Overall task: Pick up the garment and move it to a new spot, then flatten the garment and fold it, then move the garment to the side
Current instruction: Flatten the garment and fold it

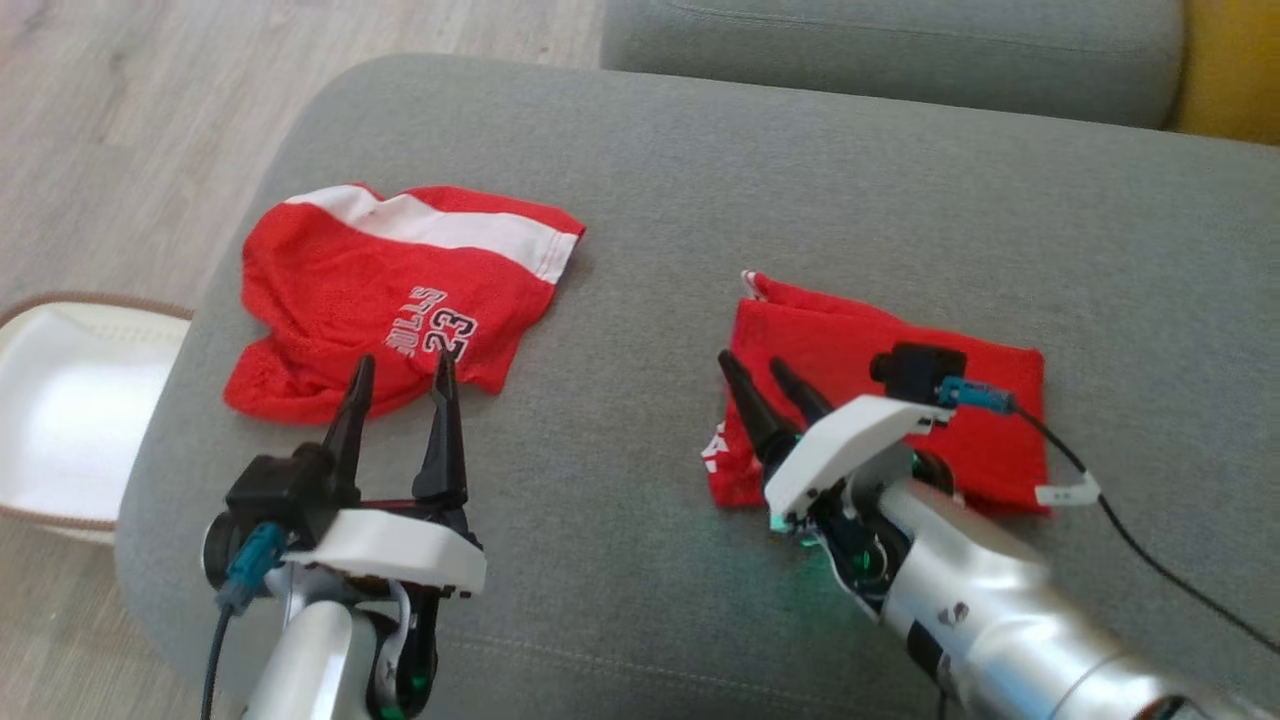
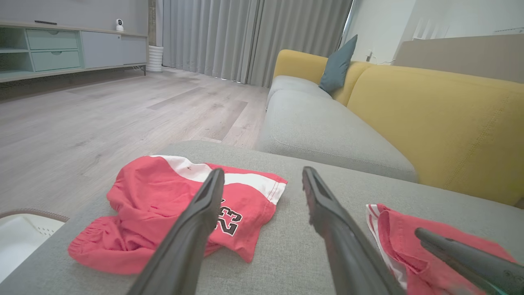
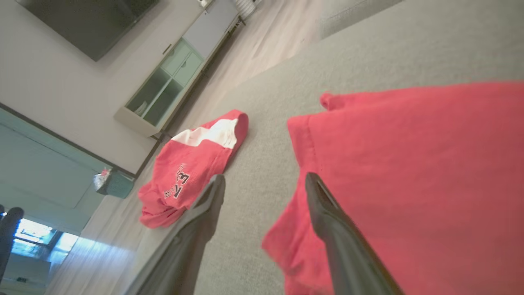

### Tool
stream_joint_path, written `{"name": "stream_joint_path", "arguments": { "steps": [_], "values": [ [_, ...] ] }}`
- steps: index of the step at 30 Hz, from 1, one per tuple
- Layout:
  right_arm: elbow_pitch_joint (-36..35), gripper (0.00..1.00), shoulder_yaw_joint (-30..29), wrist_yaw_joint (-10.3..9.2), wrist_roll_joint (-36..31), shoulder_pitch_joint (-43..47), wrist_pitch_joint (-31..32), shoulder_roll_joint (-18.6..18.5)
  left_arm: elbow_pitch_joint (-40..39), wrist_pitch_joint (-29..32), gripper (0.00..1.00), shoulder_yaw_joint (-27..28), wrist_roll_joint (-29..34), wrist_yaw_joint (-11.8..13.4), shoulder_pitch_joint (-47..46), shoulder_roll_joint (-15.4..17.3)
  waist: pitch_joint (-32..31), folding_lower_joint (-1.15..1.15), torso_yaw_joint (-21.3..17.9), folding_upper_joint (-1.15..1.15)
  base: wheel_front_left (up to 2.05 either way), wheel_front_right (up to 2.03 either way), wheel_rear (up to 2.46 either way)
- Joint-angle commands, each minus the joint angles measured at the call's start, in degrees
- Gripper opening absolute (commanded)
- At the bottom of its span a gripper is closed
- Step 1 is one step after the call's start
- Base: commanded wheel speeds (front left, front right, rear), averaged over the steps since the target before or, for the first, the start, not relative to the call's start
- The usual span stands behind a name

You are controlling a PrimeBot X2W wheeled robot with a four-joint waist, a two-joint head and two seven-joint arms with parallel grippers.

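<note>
A grey cushion (image 1: pixel 650 180) carries two red pieces. Crumpled shorts (image 1: pixel 380 290) with a white band lie at its left. The folded garment (image 1: pixel 830 330) lies flat at the right, well apart. The right tool (image 1: pixel 750 360), fingers parted and empty, sits over the garment's left edge. The left tool (image 1: pixel 403 362), wide open, hovers at the shorts' near edge.

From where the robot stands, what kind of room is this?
Most likely a home living room. A grey and yellow sofa holds a teal cushion, a low cabinet runs along the far wall, and floor-length grey curtains hang beside it.
</note>
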Motion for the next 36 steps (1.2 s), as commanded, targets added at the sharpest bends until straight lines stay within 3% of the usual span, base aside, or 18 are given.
{"name": "stream_joint_path", "arguments": {
  "steps": [1,7,13,19,20,25,30,36],
  "values": [
    [-0.1,1.00,1.3,-0.03,0.8,-3.8,-1.5,0.5,-1.8,-0.7,1.00,2.3,-0.3,0.2,-2.1,0.4,-0.6,0.00,-1.3,0.00,0.00,0.00,0.00],
    [5.4,1.00,1.3,-0.03,-3.0,-10.0,-3.0,0.5,-3.2,-0.7,1.00,3.1,-0.4,0.3,-1.7,0.4,-1.9,0.00,-4.6,0.00,0.00,0.00,0.00],
    [6.7,1.00,-13.2,-0.03,-17.5,-12.7,-3.1,0.2,-4.8,-0.7,1.00,3.0,-1.0,0.8,-0.9,0.4,-3.3,0.00,-8.1,0.00,0.00,0.00,0.00],
    [-8.0,1.00,-31.0,-0.03,-38.7,-2.4,-3.1,-4.3,-6.0,-0.7,1.00,3.2,-0.8,1.2,-0.3,0.4,-3.1,0.00,-10.9,0.00,0.00,0.00,0.00],
    [-8.0,1.00,-31.0,-0.03,-38.7,-2.4,-3.1,-4.3,-6.0,-0.7,1.00,3.2,-0.8,1.2,-0.3,0.4,-3.1,0.00,-10.9,0.00,0.00,0.00,0.00],
    [-23.8,1.00,-44.2,-0.03,-54.7,11.4,-3.1,-3.7,-6.3,-0.7,1.00,3.1,-0.5,0.6,-0.2,0.4,-2.5,0.00,-11.8,0.00,0.00,0.00,0.00],
    [-35.5,1.00,-51.9,-0.03,-62.3,21.6,-3.1,-1.2,-6.1,-0.7,1.00,2.9,0.1,-0.1,0.5,0.4,-2.1,0.00,-12.0,0.00,0.00,0.00,0.00],
    [-44.2,1.00,-55.5,-0.03,-64.7,29.0,-2.1,0.3,-6.5,-0.7,1.00,2.5,0.9,-0.6,2.2,0.4,-2.1,0.00,-11.8,0.00,0.00,0.00,0.00]
  ]
}}
